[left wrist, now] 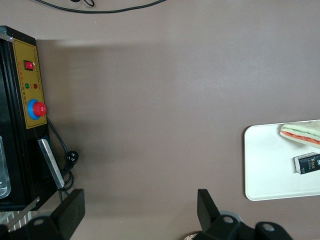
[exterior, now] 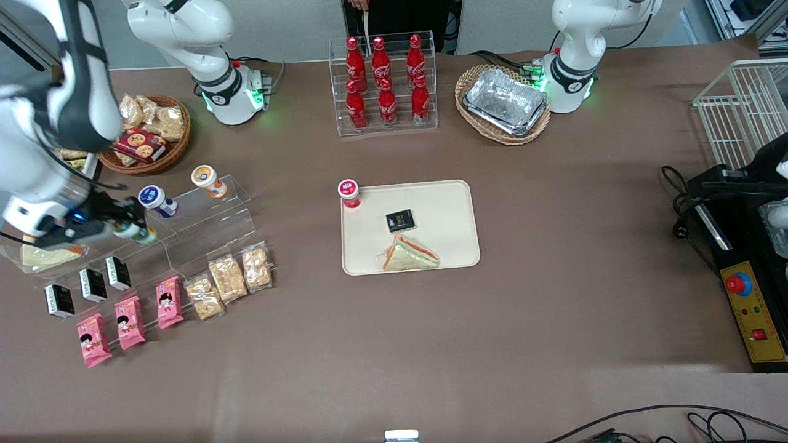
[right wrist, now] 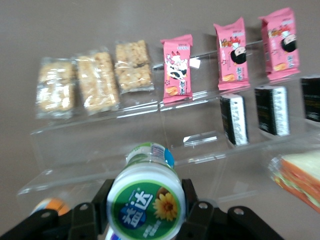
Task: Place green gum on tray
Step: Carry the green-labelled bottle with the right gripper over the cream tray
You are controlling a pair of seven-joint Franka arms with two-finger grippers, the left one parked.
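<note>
Gripper: the right arm's gripper (exterior: 130, 229) is closed on the green gum (right wrist: 146, 199), one finger (right wrist: 192, 200) pressed against each side of the bottle just under its lid.
Green gum: held over the clear acrylic display step (exterior: 203, 221), lid toward the wrist camera; it seems lifted off the shelf, though the contact underneath is hidden.
Tray: the beige tray (exterior: 452, 203) lies near the table's middle, toward three o'clock from the gripper in the front view, well apart.
Tray load: a red-lidded bottle (exterior: 349, 192), a black packet (exterior: 400, 221) and a sandwich (exterior: 409, 254) sit on it, so the bare part nearer the parked arm suits the drop.
Neighbours: the blue-lidded bottle (exterior: 157, 201) stands just beside the gripper, a reason to lift straight up.
</note>
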